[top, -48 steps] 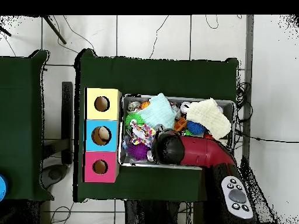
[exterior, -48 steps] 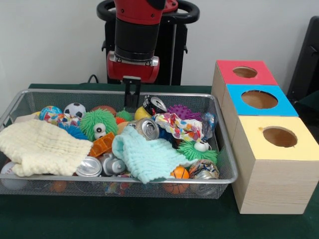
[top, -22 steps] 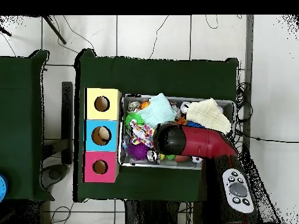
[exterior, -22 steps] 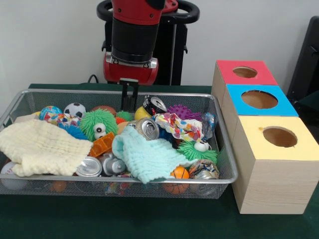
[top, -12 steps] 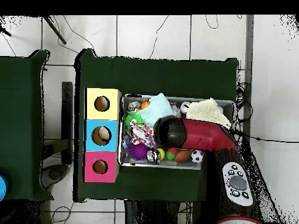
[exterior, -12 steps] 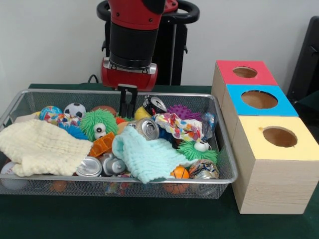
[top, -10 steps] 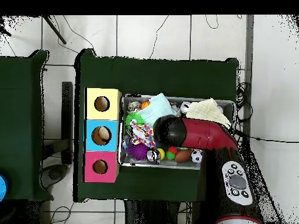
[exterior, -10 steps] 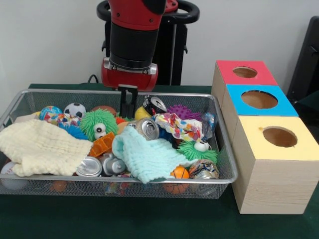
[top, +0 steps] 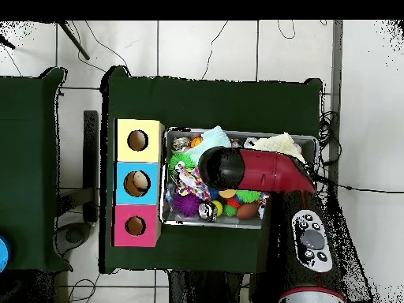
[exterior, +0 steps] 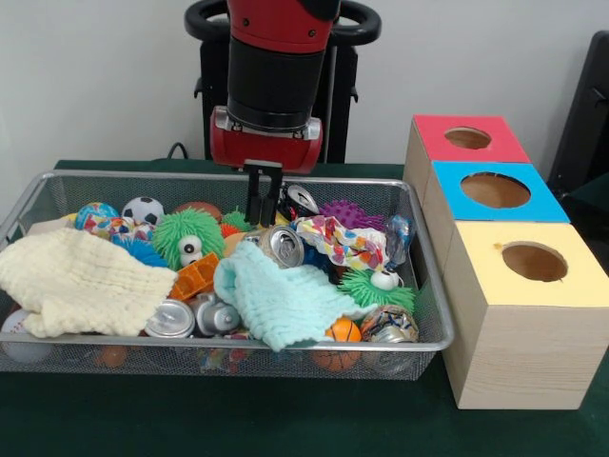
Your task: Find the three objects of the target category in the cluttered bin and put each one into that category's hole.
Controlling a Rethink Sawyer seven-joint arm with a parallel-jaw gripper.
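The wire mesh bin stands mid-table, full of toys and cloths. A silvery can lies in the middle with its pull-tab top facing the camera. Two more cans lie by the near wall, and a crushed can sits at the near right corner. Another silvery can-like thing shows behind the gripper. My gripper hangs open and empty just above and behind the middle can. In the overhead view my arm covers the bin's middle and hides the gripper.
Three wooden boxes with round holes stand beside the bin: red, blue, yellow. In the bin lie a cream cloth, a mint cloth, fuzzy green toys, a purple spiky toy and small balls.
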